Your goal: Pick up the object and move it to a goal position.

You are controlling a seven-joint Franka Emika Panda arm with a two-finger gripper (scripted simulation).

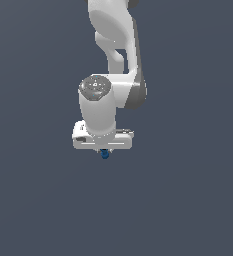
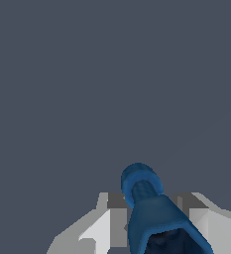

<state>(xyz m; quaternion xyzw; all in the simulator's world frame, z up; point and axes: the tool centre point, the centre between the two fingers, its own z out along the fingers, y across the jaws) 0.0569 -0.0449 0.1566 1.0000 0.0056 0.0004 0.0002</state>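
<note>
claw (image 1: 105, 151) was closed on the blue object (image 1: 105, 154), pinched between the fingers (image 2: 104, 225), tip poking out below.

Plain dark grey-blue surface (image 1: 33, 200), nothing visibly lying on it.

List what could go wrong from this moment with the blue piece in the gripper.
1. The blue object pokes out well past the fingers in the wrist view, so the grip may sit near one end and it could pivot or slip in transit.
2. In the exterior view only a small tip shows below the gripper, so a slip would be hard to spot there.
</note>
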